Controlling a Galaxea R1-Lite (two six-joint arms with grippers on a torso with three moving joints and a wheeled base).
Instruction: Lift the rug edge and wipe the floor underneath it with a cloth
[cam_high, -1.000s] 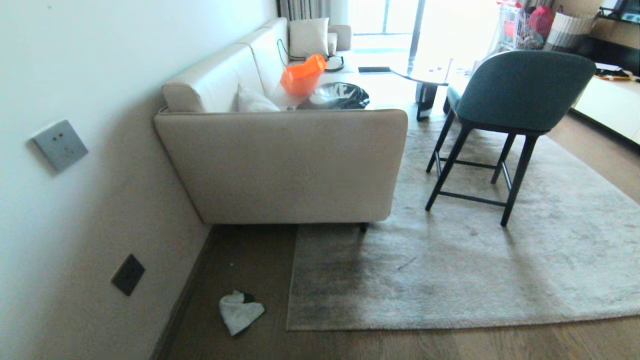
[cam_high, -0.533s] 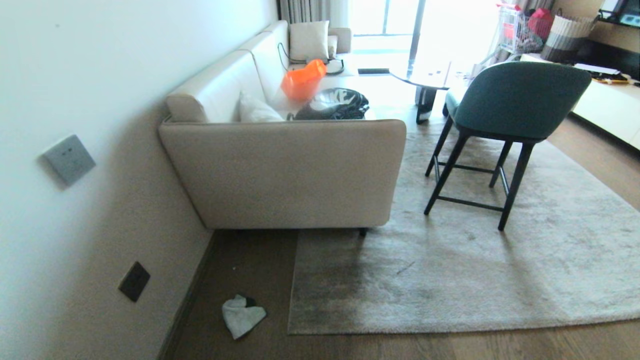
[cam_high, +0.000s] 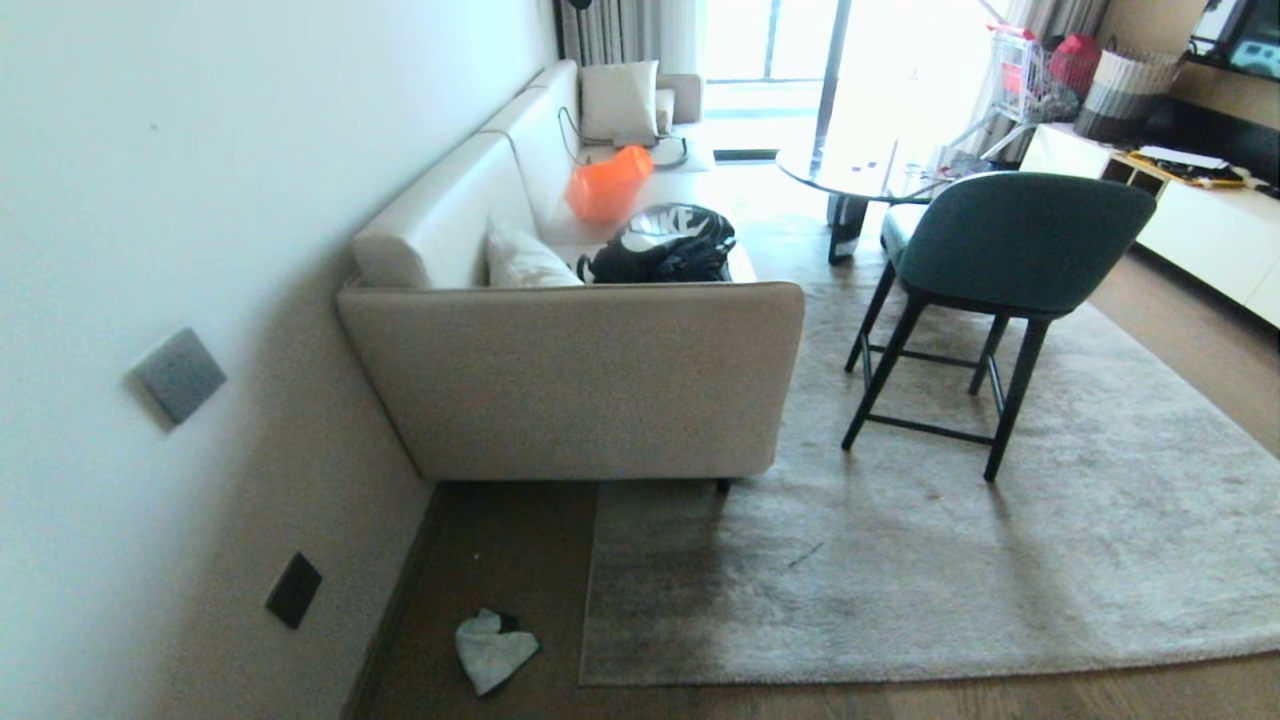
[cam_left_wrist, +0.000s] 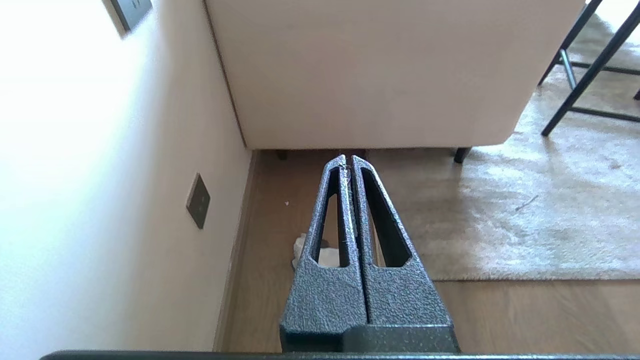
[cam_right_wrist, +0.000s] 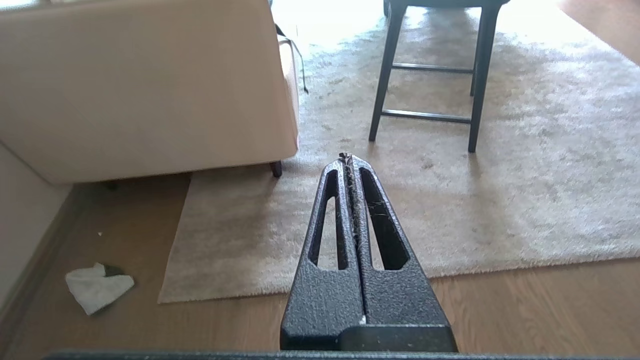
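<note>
Head view shows you the cloth (cam_high: 494, 651) crumpled on the floor (cam_high: 480, 540), between the wall and the rug edge (cam_high: 588, 600). Your left gripper (cam_left_wrist: 348, 159) and right gripper (cam_right_wrist: 346, 156) hang above, jaws clenched, empty.

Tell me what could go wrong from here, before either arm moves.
1. The sofa leg stands on the rug by its corner, so a lift may stall.
2. The cloth lies in a narrow floor strip by the wall; the left gripper, shut, could bump it.
3. The chair also weighs on the rug.
</note>
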